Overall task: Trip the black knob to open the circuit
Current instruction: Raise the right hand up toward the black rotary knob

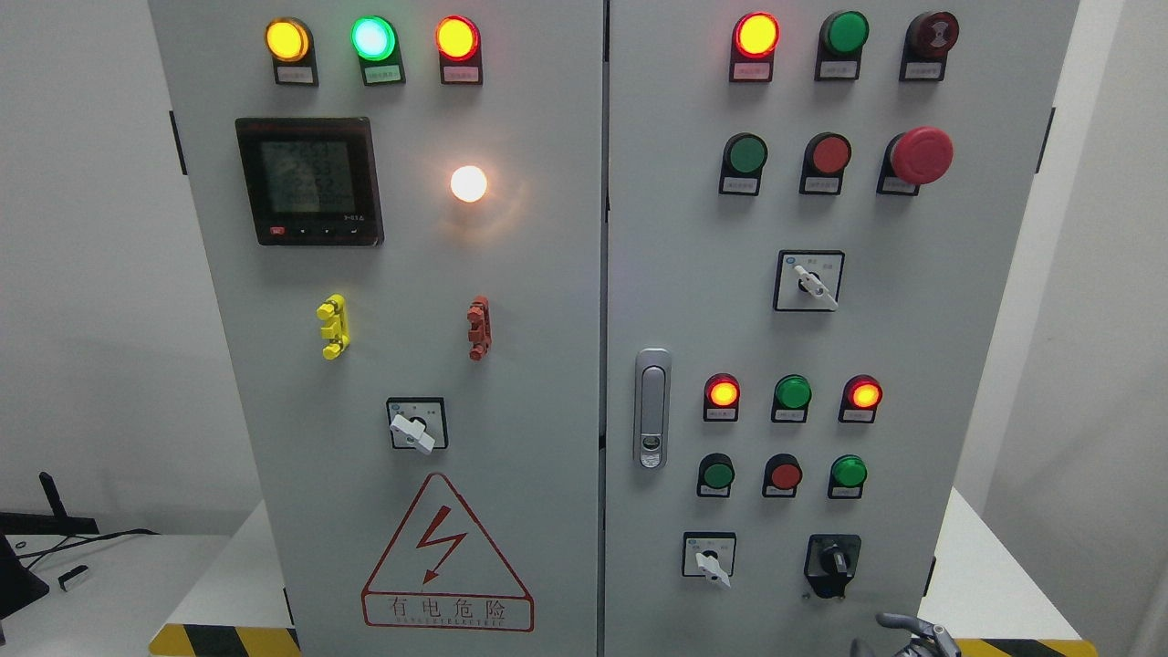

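Observation:
The black knob [832, 561] sits on a black plate at the lower right of the grey cabinet's right door [912, 319]. Its handle points roughly upward. Only the top of my right hand [905, 633] shows at the bottom edge, just below and a little right of the knob, not touching it. Most of the hand is cut off by the frame. My left hand is out of view.
A white selector switch [712, 558] sits left of the black knob, with rows of red and green lamps and buttons above. A door latch [651, 406] is on the right door's left edge. A red mushroom stop button [920, 155] protrudes at upper right.

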Robot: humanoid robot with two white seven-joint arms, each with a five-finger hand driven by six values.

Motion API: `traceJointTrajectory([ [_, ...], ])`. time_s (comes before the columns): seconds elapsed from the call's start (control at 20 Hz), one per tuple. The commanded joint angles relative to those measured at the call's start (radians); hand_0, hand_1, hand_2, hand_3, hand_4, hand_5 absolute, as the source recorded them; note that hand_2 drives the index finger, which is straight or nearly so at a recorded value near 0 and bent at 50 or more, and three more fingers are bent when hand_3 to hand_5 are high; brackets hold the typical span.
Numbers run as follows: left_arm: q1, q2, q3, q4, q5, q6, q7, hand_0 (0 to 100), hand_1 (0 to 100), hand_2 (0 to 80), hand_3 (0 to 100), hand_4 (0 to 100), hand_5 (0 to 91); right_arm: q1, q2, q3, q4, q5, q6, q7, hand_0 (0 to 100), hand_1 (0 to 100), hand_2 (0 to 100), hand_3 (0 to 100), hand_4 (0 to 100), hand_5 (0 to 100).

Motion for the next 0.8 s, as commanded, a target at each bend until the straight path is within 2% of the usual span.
traceJointTrajectory([
  [0.0,0.000,0.001,0.000,0.000,0.005,-0.001,0.000,12,39,0.0,0,0,0.0,-0.046,0.031,-0.011,0.028,-0.001,0.023,-0.002,38,73,39,83,94,100],
  [0.75,0.000,0.000,0.000,0.000,0.005,-0.001,0.000,12,39,0.0,0,0,0.0,-0.128,0.031,-0.028,0.120,0.003,0.043,-0.017,38,71,41,84,94,100],
])
